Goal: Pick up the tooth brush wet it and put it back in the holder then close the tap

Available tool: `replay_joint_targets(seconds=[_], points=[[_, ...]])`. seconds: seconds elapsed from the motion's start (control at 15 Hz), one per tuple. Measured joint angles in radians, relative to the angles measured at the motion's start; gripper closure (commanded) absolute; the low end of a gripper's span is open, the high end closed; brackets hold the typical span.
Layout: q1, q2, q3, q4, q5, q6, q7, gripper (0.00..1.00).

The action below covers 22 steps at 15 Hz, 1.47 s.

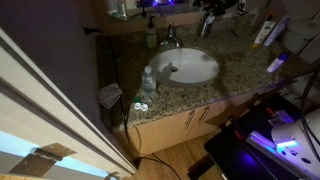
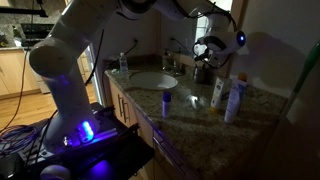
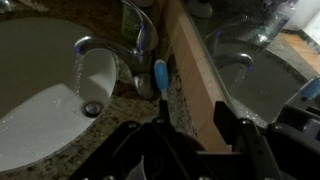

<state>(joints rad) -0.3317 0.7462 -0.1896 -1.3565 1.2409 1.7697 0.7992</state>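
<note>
In the wrist view my gripper (image 3: pixel 192 112) is open, and only the wooden backsplash strip (image 3: pixel 192 70) shows between its dark fingers (image 3: pixel 222 115). The tooth brush (image 3: pixel 158 76), with a blue end, stands upright just beyond the left finger, beside the tap (image 3: pixel 108 48). A thin stream of water falls from the spout into the white basin (image 3: pixel 40 110). The holder is under the gripper. In both exterior views the gripper (image 1: pixel 208 22) (image 2: pixel 205 62) hangs over the back of the counter, behind the basin (image 1: pixel 190 67) (image 2: pixel 152 80) and next to the tap (image 1: pixel 172 40).
A soap bottle (image 1: pixel 151 38) stands beside the tap and a clear water bottle (image 1: pixel 148 82) near the counter's front edge. Tubes and bottles (image 2: pixel 235 100) stand on the granite counter (image 2: pixel 190 105). A mirror (image 3: pixel 260 60) rises behind the backsplash.
</note>
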Motion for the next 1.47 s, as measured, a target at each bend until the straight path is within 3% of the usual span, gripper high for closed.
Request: replay_joint_targets(seconds=[0.2, 0.73, 1.07, 1.47], points=[[0.025, -0.066, -0.005, 0.015, -0.095, -0.003, -0.018, 0.01], [0.107, -0.331, 0.021, 0.050, -0.360, -0.337, -0.011, 0.00], [0.117, -0.333, 0.025, 0.050, -0.374, -0.348, -0.014, 0.00], [0.168, -0.270, 0.064, 0.053, -0.509, -0.403, -0.188, 0.00]])
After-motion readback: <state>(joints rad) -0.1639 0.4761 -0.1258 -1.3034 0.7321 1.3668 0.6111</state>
